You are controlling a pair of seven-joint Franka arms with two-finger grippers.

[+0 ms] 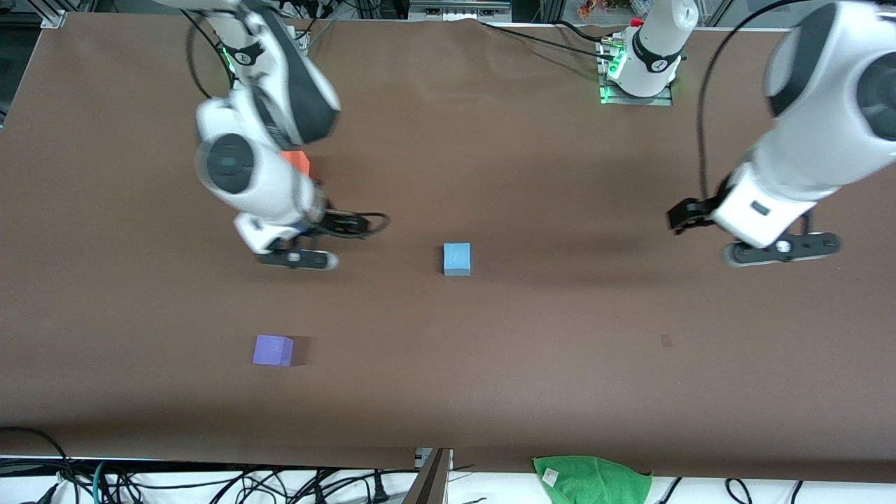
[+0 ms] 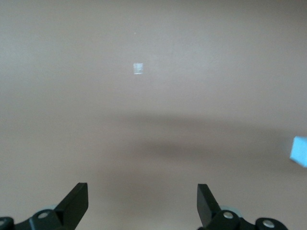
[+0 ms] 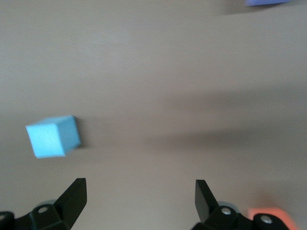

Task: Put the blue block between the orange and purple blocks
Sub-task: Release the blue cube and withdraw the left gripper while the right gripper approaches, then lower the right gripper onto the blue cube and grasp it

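Risk: I judge the worst slip to be a right hand (image 1: 297,260) that comes in off-centre and shoves the blue block (image 1: 456,258) sideways instead of closing around it.
Second risk: the right arm hides most of the orange block (image 1: 297,162) from my front view, so I could misjudge the gap and set the cube off the line.
Purple block (image 1: 273,350): on the bench (image 1: 490,385), nearest the front camera, toward the right arm's end.
Right hand: released, fingers (image 3: 73,197) spread, empty, hanging over bare bench between orange and purple, beside the blue cube.
Blue block: resting on mid-bench, untouched, well apart from both other cubes.
Left hand (image 1: 782,249): released, fingers (image 2: 76,199) apart, empty; this arm is moving over its own end.
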